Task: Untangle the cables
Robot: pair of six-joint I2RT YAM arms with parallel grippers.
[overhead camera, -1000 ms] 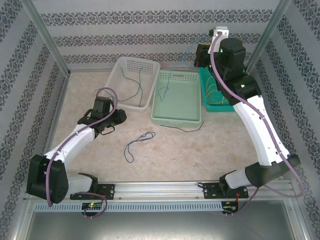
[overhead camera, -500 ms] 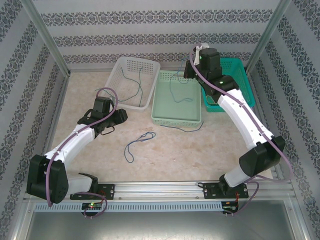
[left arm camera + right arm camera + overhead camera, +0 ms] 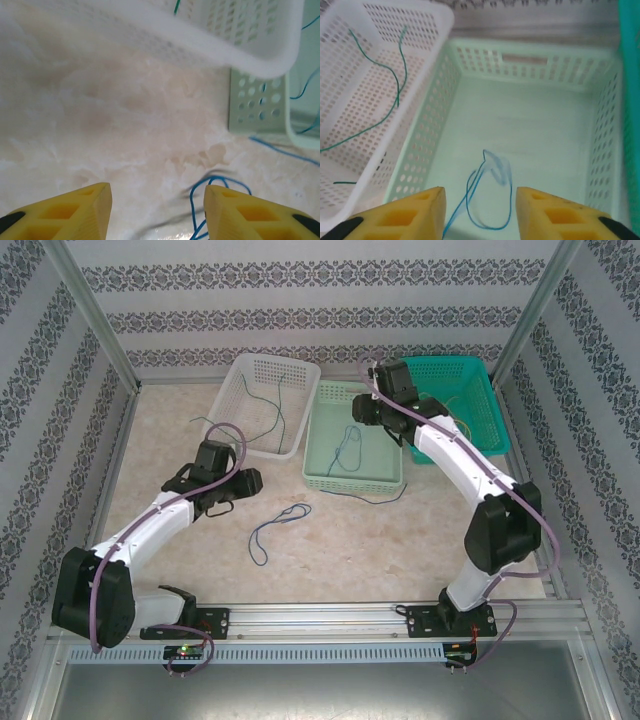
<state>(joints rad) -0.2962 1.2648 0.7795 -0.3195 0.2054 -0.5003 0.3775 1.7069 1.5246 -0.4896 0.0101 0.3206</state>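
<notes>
The cables lie apart. A blue cable curls on the table, and in the left wrist view its loop sits by the right finger of my open left gripper, untouched. My left gripper hovers just left of it. A second blue cable lies in the pale green basket. My right gripper hangs open above it, the blurred loop showing between its fingers, free of them. A green cable rests in the white basket.
A teal basket stands at the back right, under the right arm's forearm. Another blue strand lies along the pale green basket's front edge on the table. Patterned walls and metal posts close in the back and sides.
My right arm swung left from the teal basket to over the pale green basket and opened; the blue cable it carried now lies in that basket. My left gripper opened wider and edged right.
</notes>
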